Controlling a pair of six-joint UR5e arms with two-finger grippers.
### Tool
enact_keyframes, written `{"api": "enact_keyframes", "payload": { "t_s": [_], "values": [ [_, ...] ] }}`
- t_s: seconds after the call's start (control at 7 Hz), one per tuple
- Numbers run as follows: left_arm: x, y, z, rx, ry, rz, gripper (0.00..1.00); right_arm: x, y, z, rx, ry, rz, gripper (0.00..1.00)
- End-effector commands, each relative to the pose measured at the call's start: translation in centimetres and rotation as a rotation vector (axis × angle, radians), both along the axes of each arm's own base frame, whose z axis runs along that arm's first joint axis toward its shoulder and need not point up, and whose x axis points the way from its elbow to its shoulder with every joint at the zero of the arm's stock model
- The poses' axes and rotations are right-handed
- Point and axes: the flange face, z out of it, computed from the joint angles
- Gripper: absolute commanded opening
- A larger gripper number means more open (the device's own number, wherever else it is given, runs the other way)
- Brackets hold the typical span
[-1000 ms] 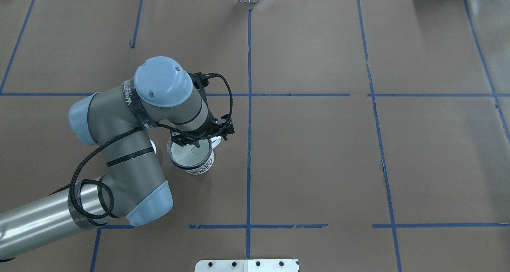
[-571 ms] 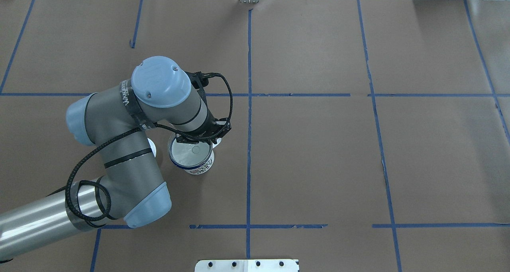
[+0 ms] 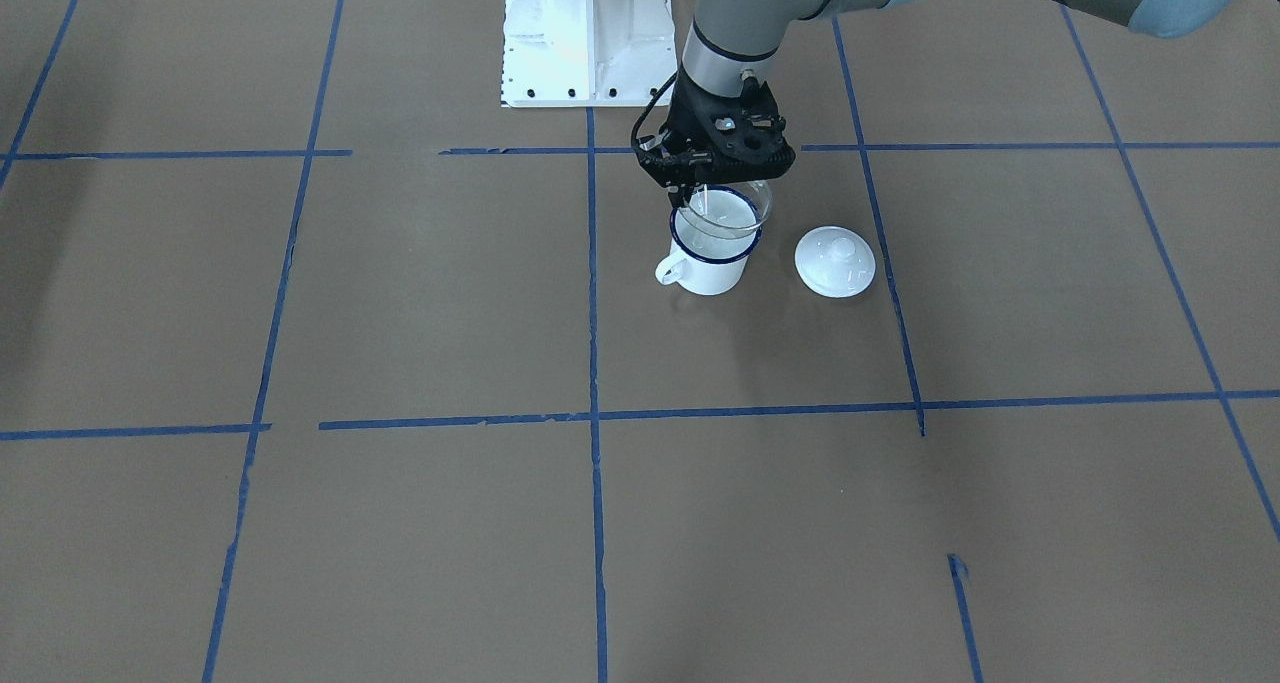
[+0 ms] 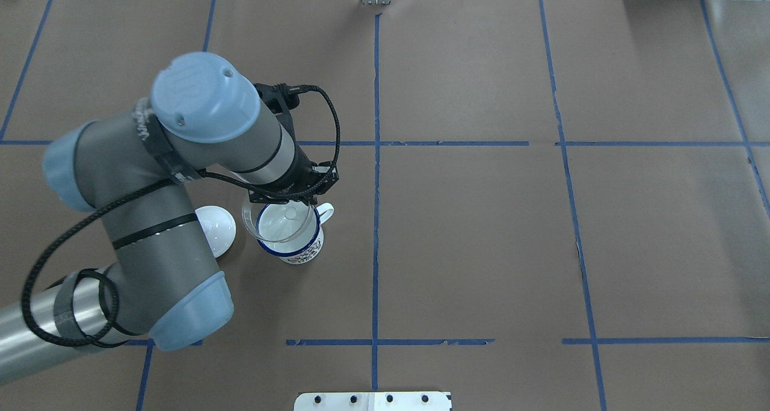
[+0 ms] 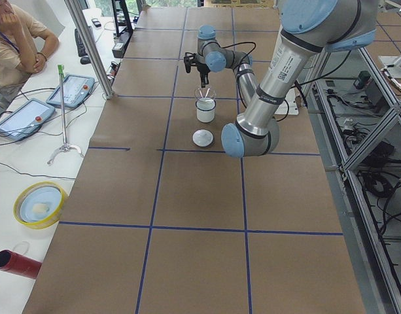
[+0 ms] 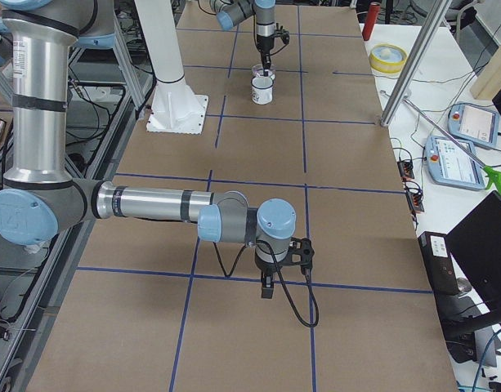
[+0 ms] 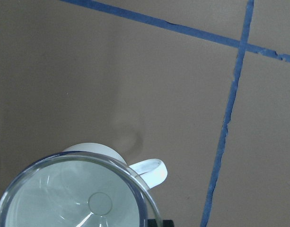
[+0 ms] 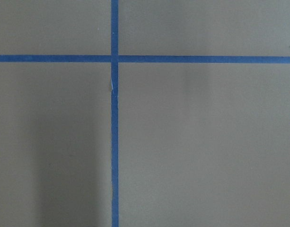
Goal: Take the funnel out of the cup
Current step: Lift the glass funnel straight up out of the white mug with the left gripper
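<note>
While the left gripper (image 3: 698, 189), jaws clamped on its rim, holds the funnel (image 3: 728, 213) just above the cup (image 3: 712, 263), the lift-out step is in hand | spout likely not yet clear | next: rise straight, then carry aside | right gripper (image 6: 267, 286): jaws cannot tell

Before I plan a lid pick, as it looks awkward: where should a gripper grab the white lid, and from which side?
Probably the knob, from straight above: the lid lies dome-up, rim flat on the table, leaving only the knob to pinch.
</note>
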Motion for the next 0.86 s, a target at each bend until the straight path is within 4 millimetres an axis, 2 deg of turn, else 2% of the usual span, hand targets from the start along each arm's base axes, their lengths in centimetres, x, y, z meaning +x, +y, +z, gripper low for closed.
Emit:
{"api": "enact_keyframes", "payload": {
  "t_s": [0.0,0.14,0.29,0.43,0.57,0.71],
  "values": [
    [-8.0,-1.8,-3.1,0.025,0.041,-0.115,0.0,0.0,0.0,0.0,0.0,0.0,0.0,1.0],
    [-9.0,-2.8,-3.2,-0.013,0.046,-0.238,0.0,0.0,0.0,0.0,0.0,0.0,0.0,1.0],
    [-9.6,-4.2,-3.6,-0.026,0.134,-0.445,0.0,0.0,0.0,0.0,0.0,0.0,0.0,1.0],
    [-9.0,-5.8,-2.3,-0.077,0.207,-0.577,0.0,0.0,0.0,0.0,0.0,0.0,0.0,1.0],
    [-7.5,-8.6,-0.7,-0.131,0.296,-0.754,0.0,0.0,0.0,0.0,0.0,0.0,0.0,1.0],
    [-5.8,-11.1,2.9,-0.164,0.352,-0.858,0.0,0.0,0.0,0.0,0.0,0.0,0.0,1.0]
  ]
}}
